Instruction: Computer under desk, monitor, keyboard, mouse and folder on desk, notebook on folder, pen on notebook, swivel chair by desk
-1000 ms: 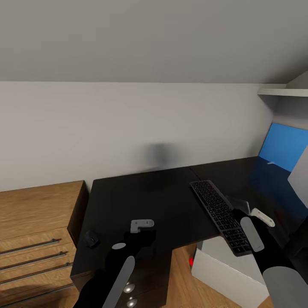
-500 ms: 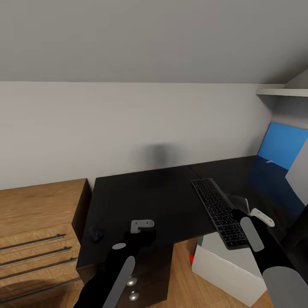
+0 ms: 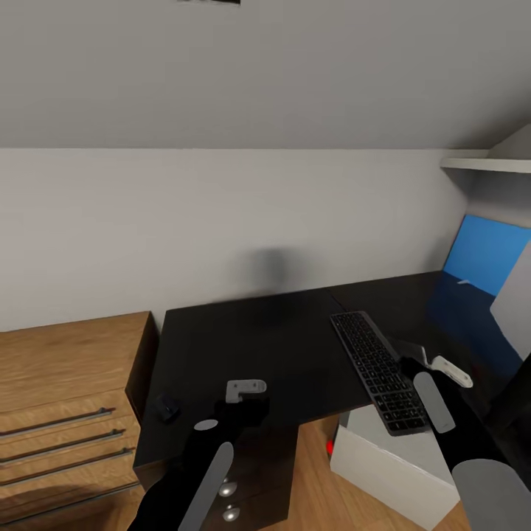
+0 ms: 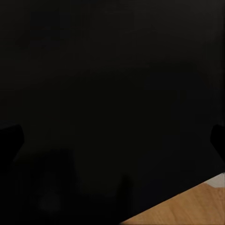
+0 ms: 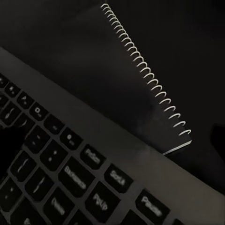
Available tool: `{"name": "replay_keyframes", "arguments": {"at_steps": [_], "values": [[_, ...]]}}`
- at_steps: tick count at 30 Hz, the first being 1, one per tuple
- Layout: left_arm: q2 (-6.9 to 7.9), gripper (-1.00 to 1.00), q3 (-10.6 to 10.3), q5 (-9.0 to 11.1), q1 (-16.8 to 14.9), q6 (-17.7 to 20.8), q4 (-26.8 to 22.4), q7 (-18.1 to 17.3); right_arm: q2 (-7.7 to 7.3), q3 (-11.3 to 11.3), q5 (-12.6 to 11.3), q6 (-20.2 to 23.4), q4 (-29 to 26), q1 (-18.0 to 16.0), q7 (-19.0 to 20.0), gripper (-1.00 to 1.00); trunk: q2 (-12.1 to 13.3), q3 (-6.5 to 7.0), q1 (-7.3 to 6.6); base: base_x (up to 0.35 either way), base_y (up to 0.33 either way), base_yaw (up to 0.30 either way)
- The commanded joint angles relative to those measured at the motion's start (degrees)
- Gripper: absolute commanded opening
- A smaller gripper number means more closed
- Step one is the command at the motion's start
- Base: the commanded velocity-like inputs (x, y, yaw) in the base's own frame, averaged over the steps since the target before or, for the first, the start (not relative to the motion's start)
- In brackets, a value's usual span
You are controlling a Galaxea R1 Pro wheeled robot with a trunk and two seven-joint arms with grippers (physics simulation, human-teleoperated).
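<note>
The black desk (image 3: 258, 346) carries the keyboard (image 3: 378, 371), which lies slanted with its near end past the desk's front edge. A spiral-bound dark notebook (image 5: 126, 89) lies against the keyboard (image 5: 70, 164), and my right gripper (image 3: 431, 366) hovers open just above both. Near the desk's left front corner sits the small mouse (image 3: 167, 407). My left gripper (image 3: 245, 394) hangs open over the bare desk top (image 4: 112, 93). The white computer (image 3: 391, 464) stands on the floor below the desk. At the right edge is the monitor's grey back (image 3: 518, 295). A small light stick, perhaps the pen (image 3: 464, 281), lies far back.
A wooden drawer unit (image 3: 66, 391) stands against the desk's left side. A blue wall panel (image 3: 487, 254) and a white shelf (image 3: 487, 161) are at the far right. The sloped ceiling hangs low over the desk. Wood floor (image 4: 187, 206) lies in front.
The whole picture has shifted a little, so the camera has moved. Both arms keep the same pose, and nothing was taken hold of or let go.
</note>
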Motion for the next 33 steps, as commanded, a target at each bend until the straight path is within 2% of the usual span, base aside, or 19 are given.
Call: {"name": "replay_keyframes", "arguments": {"at_steps": [1,5,9,11,22,28,29,33], "values": [[0.01,1.00,-0.1,0.6,0.0,0.1,-0.1,0.6,-0.01,0.0,-0.3,0.2,-0.4,0.0,-0.3,1.00,0.4,0.12,-0.23,0.000,0.000,0.000],[0.01,1.00,-0.1,0.6,0.0,0.1,-0.1,0.6,0.06,0.2,-0.3,0.3,-3.1,0.1,-0.4,1.00,2.0,0.84,-1.11,0.000,0.000,0.000],[0.01,1.00,-0.3,0.5,0.0,0.1,-0.1,0.8,0.28,2.1,-0.2,0.3,-8.3,1.2,-0.4,1.00,3.6,1.56,-1.98,0.000,0.000,0.000],[0.05,1.00,-0.7,0.4,0.0,0.1,-0.1,0.8,0.78,3.2,-0.2,0.3,-11.7,2.9,-0.5,1.00,4.4,1.92,-2.42,0.000,0.000,0.000],[0.12,1.00,-1.0,0.4,0.0,0.0,-0.1,1.4,3.02,4.0,-0.4,1.1,-21.1,6.6,-1.4,1.00,8.8,3.89,-4.84,0.000,0.000,0.000],[0.10,1.00,-1.1,0.6,0.0,0.0,-0.1,1.9,3.56,4.0,-0.5,1.3,-23.3,7.5,-1.6,1.00,11.2,4.97,-6.16,-0.096,0.000,0.000],[0.08,1.00,-1.1,0.6,0.0,0.0,-0.1,2.2,3.71,4.0,-0.6,1.4,-23.8,8.7,-1.3,1.00,11.6,5.15,-6.38,-0.322,-0.140,0.000],[0.08,1.00,-1.1,0.5,0.0,0.0,-0.1,2.2,3.73,4.0,-0.6,1.4,-23.7,8.7,-1.3,1.00,13.2,5.87,-7.26,-0.290,-0.217,0.000]]}}
